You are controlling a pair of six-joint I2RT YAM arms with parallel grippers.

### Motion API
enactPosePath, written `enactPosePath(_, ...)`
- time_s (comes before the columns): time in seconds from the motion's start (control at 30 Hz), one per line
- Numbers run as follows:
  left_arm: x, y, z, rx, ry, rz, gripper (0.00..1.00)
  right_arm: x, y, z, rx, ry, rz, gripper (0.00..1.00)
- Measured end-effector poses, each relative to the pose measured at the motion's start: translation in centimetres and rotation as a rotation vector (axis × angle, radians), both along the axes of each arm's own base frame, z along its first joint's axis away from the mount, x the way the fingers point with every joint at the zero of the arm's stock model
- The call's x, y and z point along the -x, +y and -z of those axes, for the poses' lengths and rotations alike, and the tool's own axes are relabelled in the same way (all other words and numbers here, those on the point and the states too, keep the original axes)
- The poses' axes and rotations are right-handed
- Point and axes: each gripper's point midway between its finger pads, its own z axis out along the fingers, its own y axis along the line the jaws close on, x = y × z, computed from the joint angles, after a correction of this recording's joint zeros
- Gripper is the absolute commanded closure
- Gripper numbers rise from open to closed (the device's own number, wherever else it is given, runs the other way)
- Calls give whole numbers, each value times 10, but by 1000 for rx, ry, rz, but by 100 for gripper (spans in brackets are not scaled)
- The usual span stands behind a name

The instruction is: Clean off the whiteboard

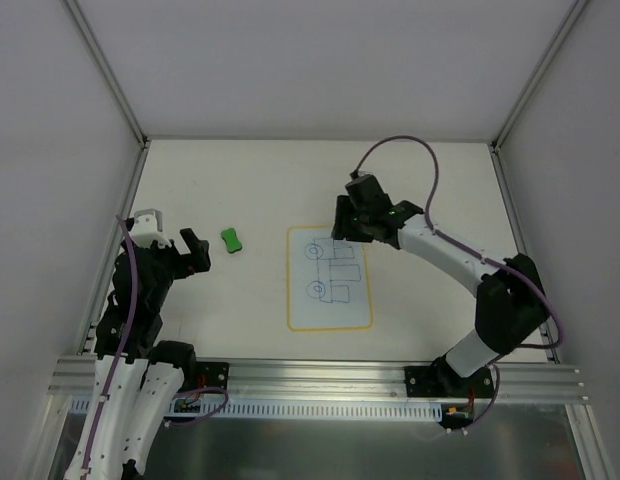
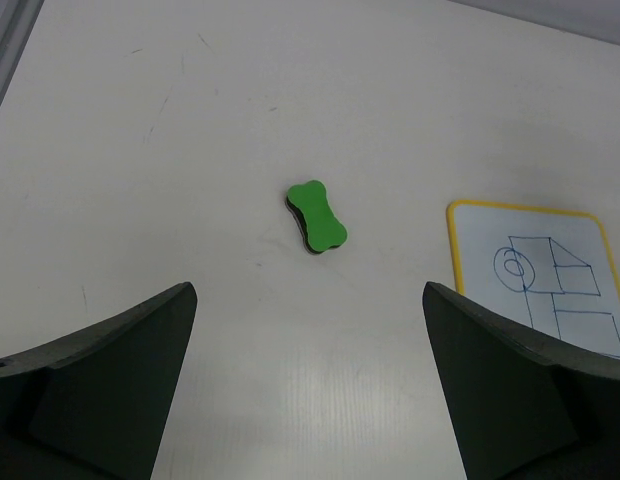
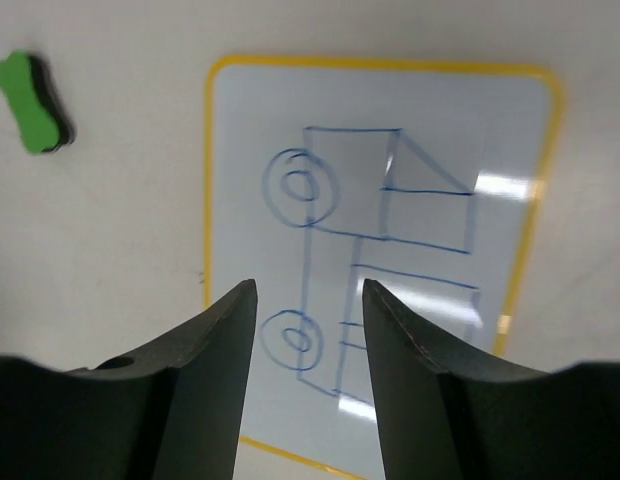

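Observation:
The whiteboard, white with a yellow border and a blue line drawing, lies flat at mid-table. It also shows in the left wrist view and the right wrist view. A small green bone-shaped eraser lies on the table left of the board; it also shows in the left wrist view and the right wrist view. My left gripper is open and empty just left of the eraser, its jaws wide apart. My right gripper is open and empty above the board's far edge.
Grey walls with metal posts enclose the table on the left, the far side and the right. A metal rail carrying both arm bases runs along the near edge. A purple cable loops above the right arm.

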Motion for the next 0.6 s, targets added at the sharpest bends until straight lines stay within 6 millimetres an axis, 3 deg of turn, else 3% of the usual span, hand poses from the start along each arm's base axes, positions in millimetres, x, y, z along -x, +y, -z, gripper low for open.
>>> enactPosePath(0.1,-1,0,1,0,6,0,1,-11,-63,3,28,-19,120,52)
enactPosePath(0.17,-1,0,2,0,10,0,1,3,-88,19,61,13,151,53)
enactPosePath(0.4,-5,-2,11,2,52,2,1,71,-132,78,158,174,157,60)
enactPosePath(0.6,-9,-4,18,10,87,9,1,78,-129,82,141,202,140,64)
